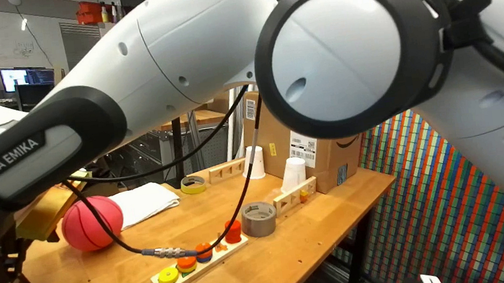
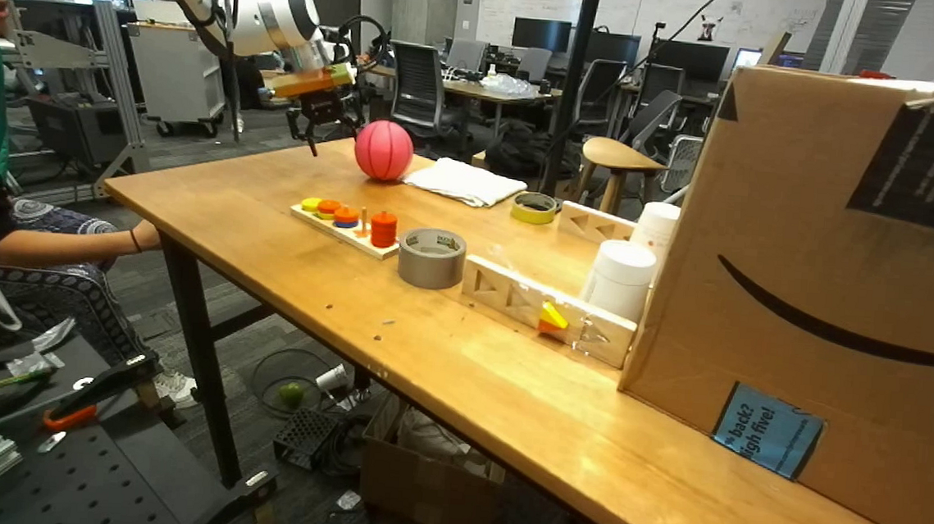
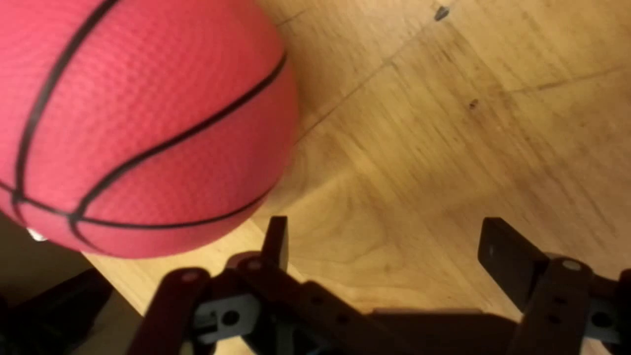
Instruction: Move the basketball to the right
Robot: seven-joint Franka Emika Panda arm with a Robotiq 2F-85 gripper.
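The basketball is pinkish red with black seams. It rests on the wooden table [image 1: 249, 279] in both exterior views [image 1: 93, 223] [image 2: 384, 151]. In the wrist view the basketball [image 3: 162, 123] fills the upper left, cut off by the frame edge. My gripper [image 3: 384, 222] is open, its two dark fingers wide apart with only table between them. The basketball lies beyond the left finger there, outside the jaws. In both exterior views the gripper [image 1: 15, 268] [image 2: 332, 133] hangs above the table beside the ball. No finger touches it.
A folded white cloth [image 2: 466, 181] lies beside the ball, near a yellow tape roll [image 2: 534, 207]. A ring-peg toy [image 2: 346, 225], a grey tape roll [image 2: 432, 258], white cups [image 2: 620, 277], wooden rails [image 2: 546, 304] and a cardboard box [image 2: 830, 238] stand farther along. A person sits at the table end.
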